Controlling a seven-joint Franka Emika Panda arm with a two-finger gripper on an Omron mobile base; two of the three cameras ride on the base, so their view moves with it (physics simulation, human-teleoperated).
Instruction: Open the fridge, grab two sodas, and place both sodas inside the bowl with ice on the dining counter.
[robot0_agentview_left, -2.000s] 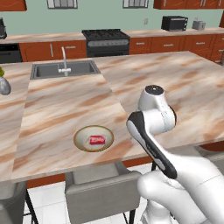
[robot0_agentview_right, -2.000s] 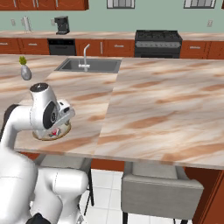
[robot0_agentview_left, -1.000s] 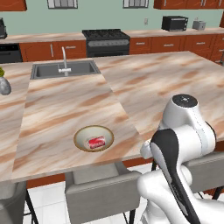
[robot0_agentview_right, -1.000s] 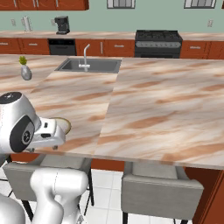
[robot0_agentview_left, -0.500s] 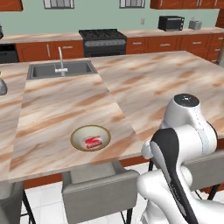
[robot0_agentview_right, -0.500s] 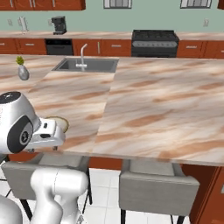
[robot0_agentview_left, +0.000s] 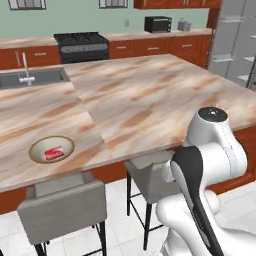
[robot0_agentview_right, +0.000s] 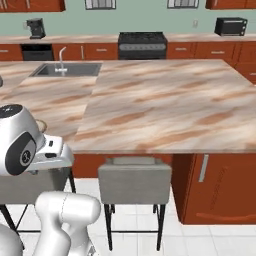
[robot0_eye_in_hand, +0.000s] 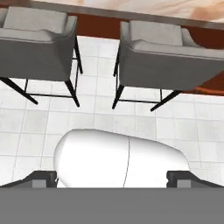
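The end effector (robot0_eye_in_hand: 112, 178) is released and grasps nothing, its two tips far apart above the tiled floor (robot0_eye_in_hand: 100, 118) and two grey stools (robot0_eye_in_hand: 168, 54). On the desk (robot0_agentview_left: 135, 100), the bowl (robot0_agentview_left: 52, 149) sits near the 8 o'clock edge with one red soda (robot0_agentview_left: 53, 152) inside. The fridge (robot0_agentview_left: 235, 45) stands at 2 o'clock.

Polished marbled stone dining counter (robot0_agentview_left: 145, 100) on reddish wood base, matt grey cloth stools (robot0_eye_in_hand: 166, 61), steel sink (robot0_agentview_right: 67, 69).
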